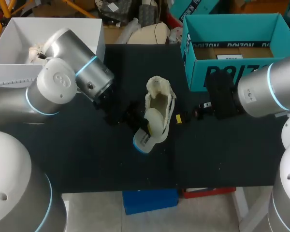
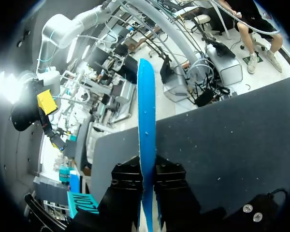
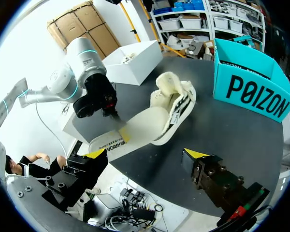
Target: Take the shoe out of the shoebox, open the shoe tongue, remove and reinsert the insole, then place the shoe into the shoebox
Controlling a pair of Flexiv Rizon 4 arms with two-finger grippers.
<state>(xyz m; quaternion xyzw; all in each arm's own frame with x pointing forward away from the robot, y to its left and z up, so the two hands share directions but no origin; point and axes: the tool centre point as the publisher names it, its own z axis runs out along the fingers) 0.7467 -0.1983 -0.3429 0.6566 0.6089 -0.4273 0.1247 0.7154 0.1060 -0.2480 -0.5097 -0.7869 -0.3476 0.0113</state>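
My left gripper (image 2: 147, 170) is clamped on the thin edge of the insole (image 2: 146, 116), which sticks partly out of the shoe (image 1: 160, 104) lying on the tabletop (image 1: 222, 154) near the shoebox (image 1: 200, 67). My right gripper (image 3: 145, 159) hangs open beside the shoe, holding nothing. With the shoe unpinned, a pull may drag it along, or the edge may slip free.

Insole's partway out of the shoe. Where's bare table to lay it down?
The front strip of the table, between the shoe and the near edge, is bare. It is crowded around the shoe: the left gripper holds the insole, and the right gripper sits between the shoe and the shoebox.
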